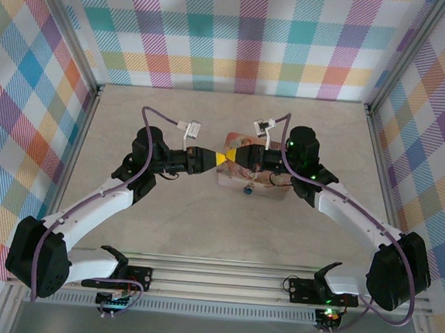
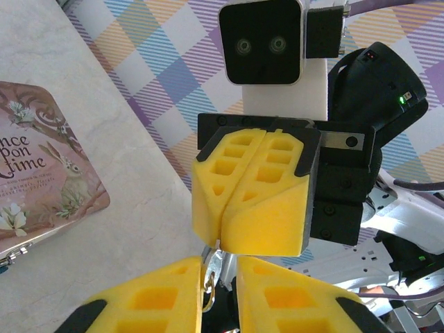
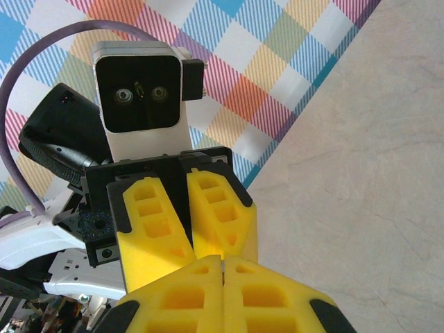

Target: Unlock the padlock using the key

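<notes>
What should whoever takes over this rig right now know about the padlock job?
Left gripper: jaws slightly apart around a small metal piece, probably the key.
Right gripper: shut, tip to tip with the left one, above the pink tin.
Padlock: small blue spot at the tin's near edge, no gripper on it.
Done: key seemingly off the table, apparently mid-handover.
Left to do: secure the key, insert it, turn it.

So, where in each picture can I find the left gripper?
Top external: left gripper at the centre.
Left wrist: left gripper at the bottom middle.
Right wrist: left gripper centre-left, facing the camera.
Shared landmark: right gripper, facing it tip to tip.
</notes>
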Robot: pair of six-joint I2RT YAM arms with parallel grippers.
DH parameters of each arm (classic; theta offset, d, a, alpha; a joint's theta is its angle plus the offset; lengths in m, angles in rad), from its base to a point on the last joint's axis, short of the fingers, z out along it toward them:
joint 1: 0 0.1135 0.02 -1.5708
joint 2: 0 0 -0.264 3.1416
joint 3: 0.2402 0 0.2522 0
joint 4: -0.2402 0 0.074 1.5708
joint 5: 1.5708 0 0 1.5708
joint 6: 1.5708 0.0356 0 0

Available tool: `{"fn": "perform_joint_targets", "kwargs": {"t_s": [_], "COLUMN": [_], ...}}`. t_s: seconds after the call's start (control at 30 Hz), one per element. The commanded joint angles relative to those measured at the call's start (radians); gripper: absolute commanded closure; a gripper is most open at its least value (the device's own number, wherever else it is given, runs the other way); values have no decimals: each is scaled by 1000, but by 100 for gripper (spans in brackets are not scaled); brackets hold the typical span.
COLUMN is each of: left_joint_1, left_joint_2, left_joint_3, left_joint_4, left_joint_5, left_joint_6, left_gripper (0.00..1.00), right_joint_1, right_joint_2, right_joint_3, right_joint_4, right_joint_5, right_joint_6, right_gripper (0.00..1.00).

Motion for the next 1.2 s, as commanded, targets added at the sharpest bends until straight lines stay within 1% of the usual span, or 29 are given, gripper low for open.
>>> {"fn": "perform_joint_targets", "kwargs": {"t_s": [0.0, 0.1, 0.2, 0.27, 0.33, 0.37, 0.47, 0.5, 0.53, 0.6, 0.67, 0.73, 0.83, 0.93, 1.1, 1.17], "left_joint_1": [-13, -13, -13, -13, -13, -13, -9, -7, -7, -5, -2, -3, -2, -3, -1, -2], "left_joint_2": [-6, -8, -8, -4, -14, -21, -47, -54, -57, -58, -57, -57, -54, -51, -48, -56], "left_joint_3": [28, 28, 28, 40, 59, 64, 61, 56, 48, 37, 19, -1, -21, -40, -72, -86], "left_joint_4": [45, 44, 38, -1, -103, -153, -285, -311, -338, -393, -425, -449, -480, -497, -490, -490], "left_joint_5": [18, 19, 21, 40, 33, 20, -30, -44, -61, -113, -172, -225, -300, -337, -353, -358], "left_joint_6": [12, 12, 16, 45, 115, 152, 251, 268, 286, 314, 329, 340, 344, 351, 347, 346], "left_gripper": [84, 91, 100, 100, 100, 100, 100, 100, 100, 100, 100, 100, 100, 100, 100, 100], "right_joint_1": [4, 6, 9, 12, 11, 11, 7, 5, 0, -8, -13, -28, -71, -107, -158, -179], "right_joint_2": [12, 16, 21, 26, 23, 19, -15, -28, -42, -67, -85, -89, -87, -88, -4, 43], "right_joint_3": [2, 6, 11, 16, 18, 22, 40, 47, 56, 76, 100, 117, 101, 54, 53, 68], "right_joint_4": [41, 42, 40, 27, 5, -15, -126, -171, -232, -369, -539, -725, -881, -904, -920, -945], "right_joint_5": [-25, -27, -29, -29, -20, -13, 36, 57, 88, 180, 335, 543, 727, 793, 801, 821], "right_joint_6": [10, 10, 8, 4, -4, -16, -80, -103, -128, -182, -230, -233, -214, -220, -224, -215], "right_gripper": [100, 100, 100, 98, 81, 77, 58, 53, 49, 45, 41, 36, 34, 32, 30, 27]}}
